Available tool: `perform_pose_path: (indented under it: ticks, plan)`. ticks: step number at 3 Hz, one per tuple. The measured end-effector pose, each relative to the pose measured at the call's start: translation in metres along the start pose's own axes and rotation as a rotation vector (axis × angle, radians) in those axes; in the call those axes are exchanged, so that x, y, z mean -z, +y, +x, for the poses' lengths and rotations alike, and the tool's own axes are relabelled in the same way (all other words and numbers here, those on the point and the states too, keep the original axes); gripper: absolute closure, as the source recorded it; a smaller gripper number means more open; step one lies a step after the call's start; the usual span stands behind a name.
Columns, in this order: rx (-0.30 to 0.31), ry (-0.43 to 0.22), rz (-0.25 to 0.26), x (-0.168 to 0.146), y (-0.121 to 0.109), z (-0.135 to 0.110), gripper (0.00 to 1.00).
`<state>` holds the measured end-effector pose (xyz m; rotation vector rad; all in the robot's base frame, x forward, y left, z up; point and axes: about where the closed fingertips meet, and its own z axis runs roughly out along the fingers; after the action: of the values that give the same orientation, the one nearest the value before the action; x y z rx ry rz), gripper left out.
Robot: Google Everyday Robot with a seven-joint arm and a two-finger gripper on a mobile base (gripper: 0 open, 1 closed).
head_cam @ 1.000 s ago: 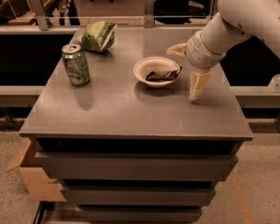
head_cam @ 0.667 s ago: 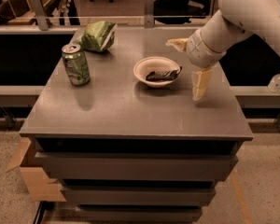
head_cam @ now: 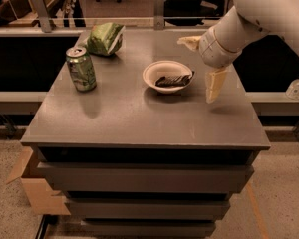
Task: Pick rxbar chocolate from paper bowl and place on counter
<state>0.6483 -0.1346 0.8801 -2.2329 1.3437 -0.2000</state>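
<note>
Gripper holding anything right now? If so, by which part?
Nothing held. The gripper hangs open just right of the paper bowl; the chocolate bar lies in the bowl, untouched.

The single camera stands in front of the desk (head_cam: 139, 118), raised above its front edge, looking down and toward the far edge. It sits near enough that the desk fills most of the view, with three corners and the drawer fronts (head_cam: 144, 178) showing. The tool (head_cam: 195, 69) hangs near the right edge, fingers spread.
</note>
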Motion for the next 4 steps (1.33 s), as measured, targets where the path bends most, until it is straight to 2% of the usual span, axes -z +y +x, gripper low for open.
perform_pose_path:
  ticks: [1,4]
  plan:
    - [0.01,0.008,0.004,0.0011,-0.0022,-0.0013,0.19]
    - [0.015,0.034,0.01,0.0091,-0.007,-0.0001,0.88]
